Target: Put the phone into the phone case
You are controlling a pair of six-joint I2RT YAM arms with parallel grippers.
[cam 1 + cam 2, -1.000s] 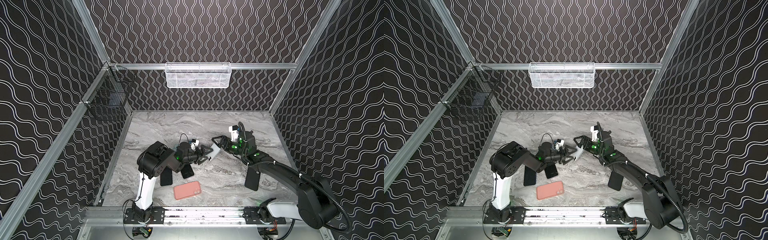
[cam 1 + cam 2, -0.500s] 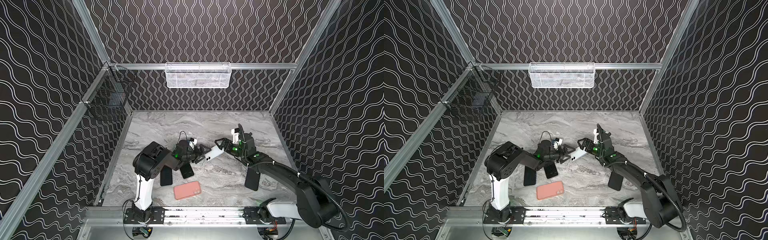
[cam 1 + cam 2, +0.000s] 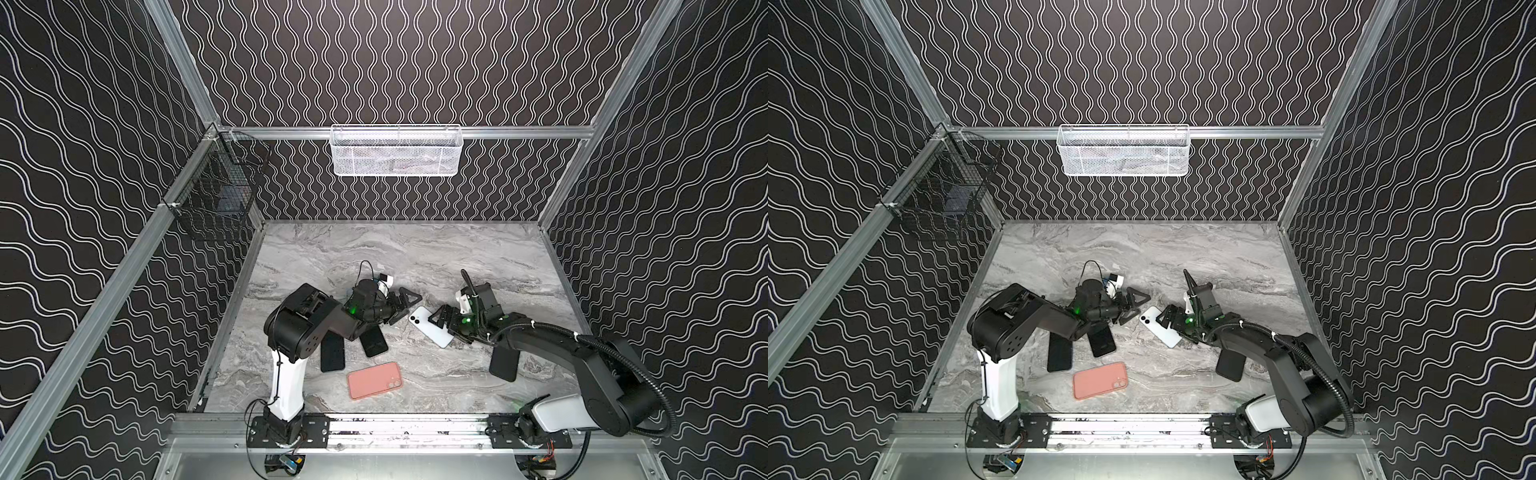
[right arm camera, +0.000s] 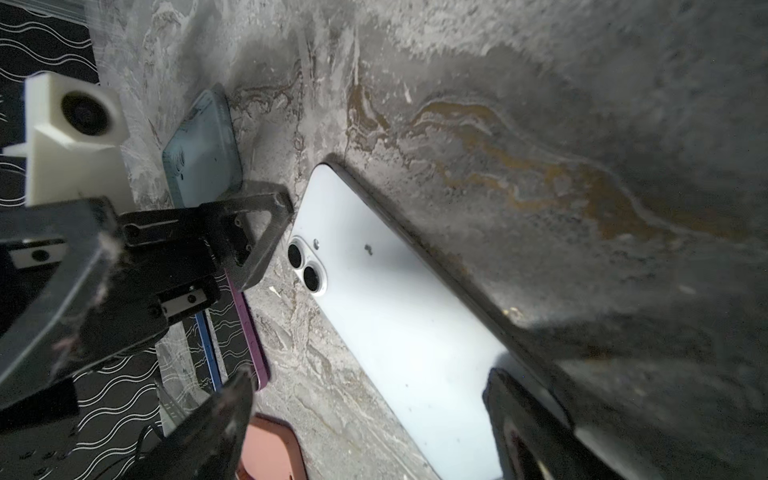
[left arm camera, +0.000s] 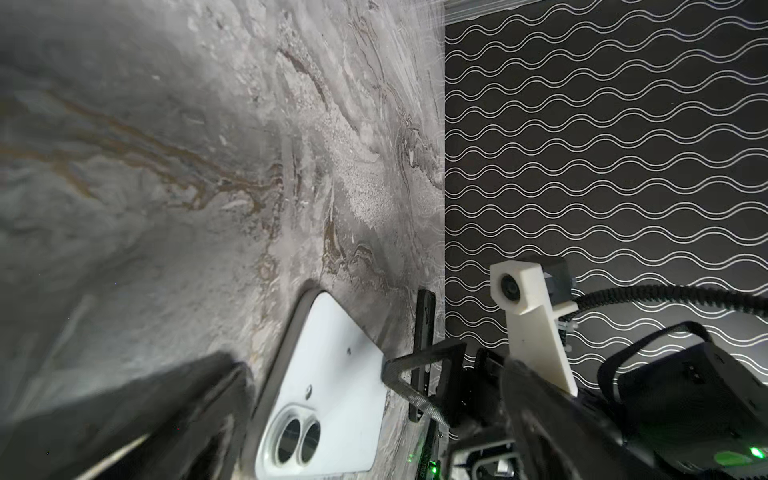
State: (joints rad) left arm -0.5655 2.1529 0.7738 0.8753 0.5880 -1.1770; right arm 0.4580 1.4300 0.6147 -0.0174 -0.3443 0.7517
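fingers (image 3: 437, 319) spread; phone (image 3: 430, 332) diagonal, lenses toward left gripper (image 3: 404, 308).

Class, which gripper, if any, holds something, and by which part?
Left gripper: nothing, jaws open. Right gripper straddles the white phone at its lens-free end; whether it grips cannot be told.

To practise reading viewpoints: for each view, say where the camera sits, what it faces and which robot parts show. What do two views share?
Both top views: high at the front, looking down toward the back wall; left arm with left hand, right arm with right hand.
Left wrist: on the left arm, facing the white phone and right hand; own finger shows.
Right wrist: on the right arm, facing the white phone and left hand; own finger shows.
Shared: every view shows the white phone.
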